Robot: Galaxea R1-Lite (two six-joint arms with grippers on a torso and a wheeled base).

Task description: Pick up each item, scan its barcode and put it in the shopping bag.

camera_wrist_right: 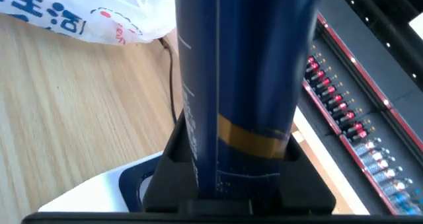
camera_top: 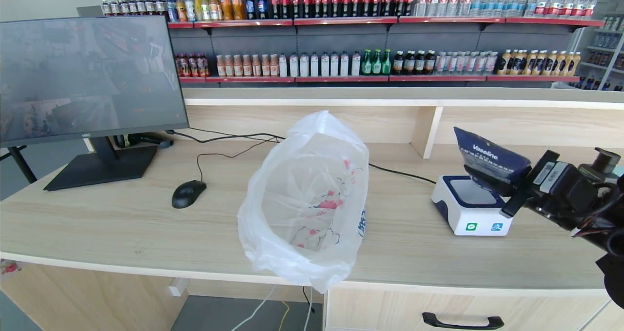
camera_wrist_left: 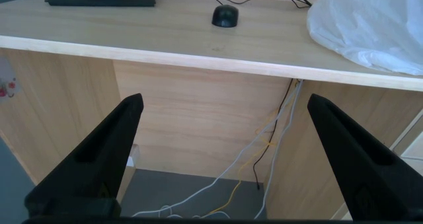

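Navy tube [camera_top: 487, 163]: white print on its face, gold band near the held end; clamped in right end effector [camera_top: 510, 190]; tilted just above scanner [camera_top: 470, 209]
Left end effector [camera_wrist_left: 225, 100]: fingers wide apart; low, in front of surface [camera_wrist_left: 165, 36] edge
Shopping bag [camera_top: 307, 199]: translucent white, red and blue print; mouth open; mid-surface between mouse [camera_top: 188, 193] and scanner
Cable [camera_top: 399, 173]: emerges from behind bag, runs to scanner

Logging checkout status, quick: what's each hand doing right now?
Left hand: open, empty.
Right hand: closed on the blue tube, held over the scanner.
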